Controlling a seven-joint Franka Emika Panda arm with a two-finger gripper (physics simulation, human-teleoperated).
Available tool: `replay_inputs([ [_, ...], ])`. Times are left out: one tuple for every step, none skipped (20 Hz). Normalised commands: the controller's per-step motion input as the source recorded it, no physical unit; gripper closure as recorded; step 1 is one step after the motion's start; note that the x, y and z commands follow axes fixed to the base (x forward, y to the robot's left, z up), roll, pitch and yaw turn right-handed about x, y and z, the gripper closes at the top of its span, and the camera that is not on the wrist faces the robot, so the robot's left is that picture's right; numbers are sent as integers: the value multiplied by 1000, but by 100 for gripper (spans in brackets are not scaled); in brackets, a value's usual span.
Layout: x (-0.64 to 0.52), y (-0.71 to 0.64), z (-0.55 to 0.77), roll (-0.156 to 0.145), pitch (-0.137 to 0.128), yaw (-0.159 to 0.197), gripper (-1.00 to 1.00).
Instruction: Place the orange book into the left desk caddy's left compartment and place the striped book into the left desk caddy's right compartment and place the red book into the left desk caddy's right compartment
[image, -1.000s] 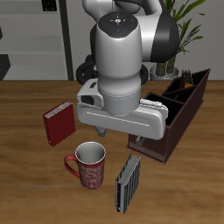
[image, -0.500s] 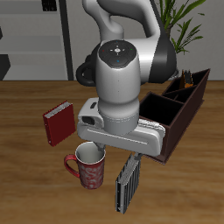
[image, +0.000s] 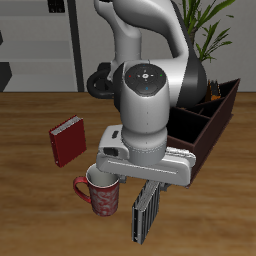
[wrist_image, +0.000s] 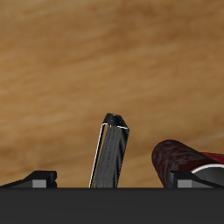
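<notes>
Striped book (image: 146, 210) upright near the table's (image: 30, 210) front edge, just beside the red patterned mug (image: 100, 190). Gripper (wrist_image: 112, 185) directly above that book, its body hiding the book's upper end in the exterior view. From the wrist view, striped book (wrist_image: 109, 150) seen on edge, slightly tilted, lined up between the two dark fingertips (wrist_image: 35, 179), one to each side and clear of the cover; jaws spread wide, nothing held. Mug rim (wrist_image: 188, 162) close by one fingertip. Red book (image: 68, 140) propped upright farther back, well apart from the gripper, past the mug. Left desk caddy (image: 205, 135) long and dark brown, running back toward the plant (image: 212, 30), partly hidden behind the arm; a bit of orange (image: 212, 97) at its far end, too hidden to tell whether the orange book or in which compartment.
</notes>
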Motion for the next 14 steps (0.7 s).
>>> replay_inputs([
  [32,14,-29,-43,-48,49,-100],
  [64,-15,-98,-43,16,-52,-100],
  [34,14,-37,-27,-36,42,-100],
  [66,63,-80,-43,-37,75,-100],
  [30,38,-90,9,9,18,-100],
  [70,63,-64,-62,-38,56,-100],
  [23,79,-88,17,-34,55,-100],
  [58,53,-93,-16,-14,23,-100],
  [35,52,-77,-28,-1,8,-100],
  [93,156,-181,16,-14,64,-100],
  [23,54,-112,-12,22,-10,-100],
  [14,116,-164,1,7,42,-100],
  [40,102,-70,0,-12,26,-100],
  [30,53,-54,1,21,-29,-100],
])
